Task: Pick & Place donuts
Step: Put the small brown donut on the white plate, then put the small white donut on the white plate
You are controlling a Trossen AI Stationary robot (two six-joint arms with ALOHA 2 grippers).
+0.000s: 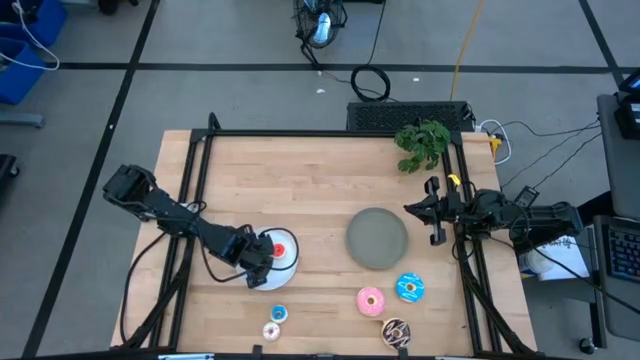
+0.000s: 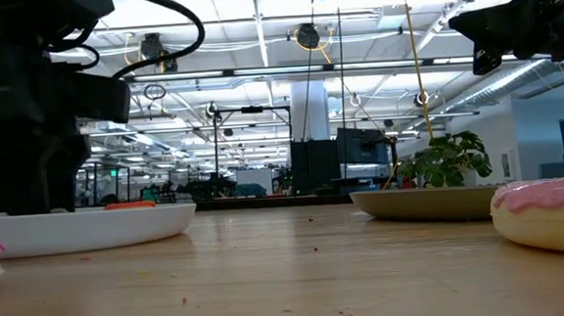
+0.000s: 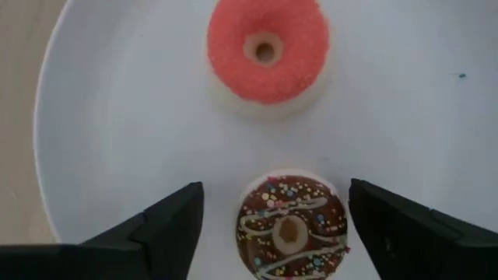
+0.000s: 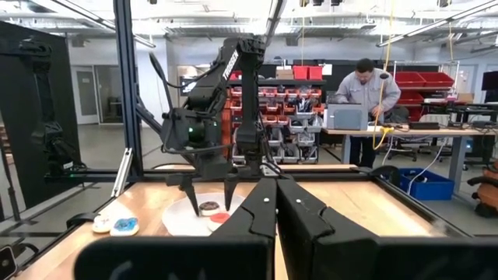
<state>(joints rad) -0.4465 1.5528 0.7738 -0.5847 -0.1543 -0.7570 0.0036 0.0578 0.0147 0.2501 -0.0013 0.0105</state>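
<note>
In the high view, the left gripper (image 1: 262,256) sits at lower left of centre, over the white plate (image 1: 290,262). Its wrist view shows the fingers (image 3: 167,222) spread apart with a small brown donut (image 3: 292,228) lying on the plate between them, touched by neither finger. A small red donut (image 3: 265,48) lies on the same plate, just past the brown one.

Below the plate, near the bottom edge of the high view, a small blue donut (image 1: 279,314) and a small whitish donut (image 1: 271,331) lie close together on the wooden table (image 1: 300,190).

At the centre, a grey plate (image 1: 377,238) sits bare. Below it and to the right are three larger donuts: a pink donut (image 1: 371,300), a blue donut (image 1: 409,288) just right of it, and a dark sprinkled donut (image 1: 395,332) near the bottom edge.

A green plant (image 1: 422,143) stands at the table's upper right. Below it, at the right edge of the table, the right gripper (image 1: 433,212) waits with its fingers pressed together, holding nothing.
</note>
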